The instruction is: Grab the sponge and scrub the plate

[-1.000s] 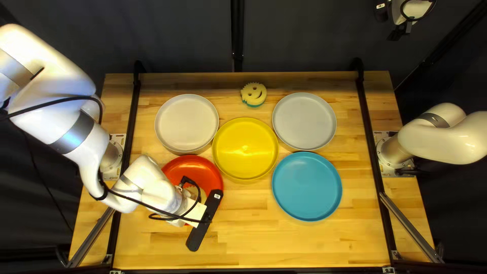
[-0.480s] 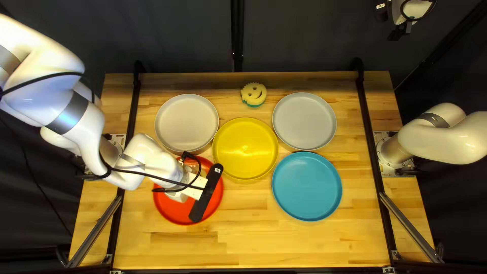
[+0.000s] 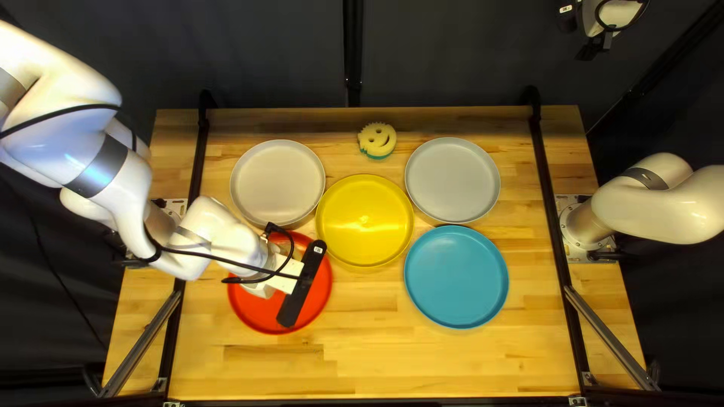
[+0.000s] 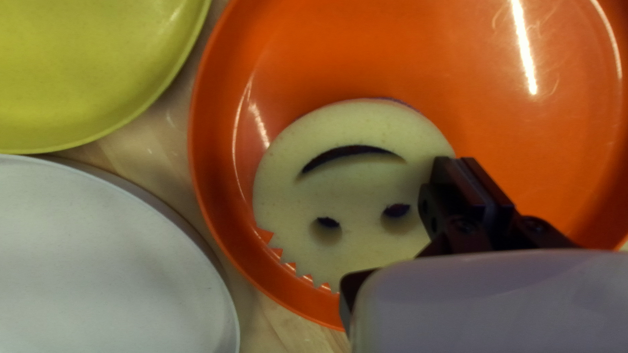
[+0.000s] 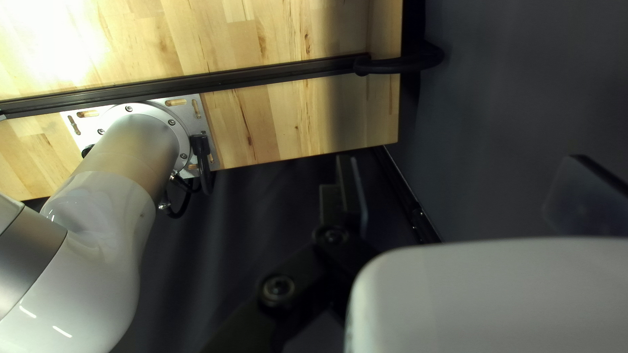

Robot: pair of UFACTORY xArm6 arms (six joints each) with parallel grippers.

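My left gripper (image 3: 276,277) hangs over the red plate (image 3: 253,310), hiding what lies under it. In the left wrist view, my left gripper (image 4: 461,171) is shut, its two fingers together. Its tips overlap the edge of a pale yellow smiley sponge (image 4: 347,134) lying flat in the plate (image 4: 366,52), and I cannot tell whether they touch it. Another smiley sponge (image 3: 377,138), teal underneath, lies near the table's far edge. My right gripper (image 3: 593,47) is up by the curtain; seen from its wrist, the right gripper (image 5: 464,160) is open with nothing between its fingers.
A yellow plate (image 3: 365,218) is right of the red one. Behind it stand an off-white plate (image 3: 277,183) and a light grey plate (image 3: 452,179); a blue plate (image 3: 456,276) is farther right. Black rails (image 3: 552,203) run along both table sides.
My left gripper has moved toward the table's far edge over the red plate, then slightly left. A patch of sponge seen beside it earlier is now covered. The right arm is still.
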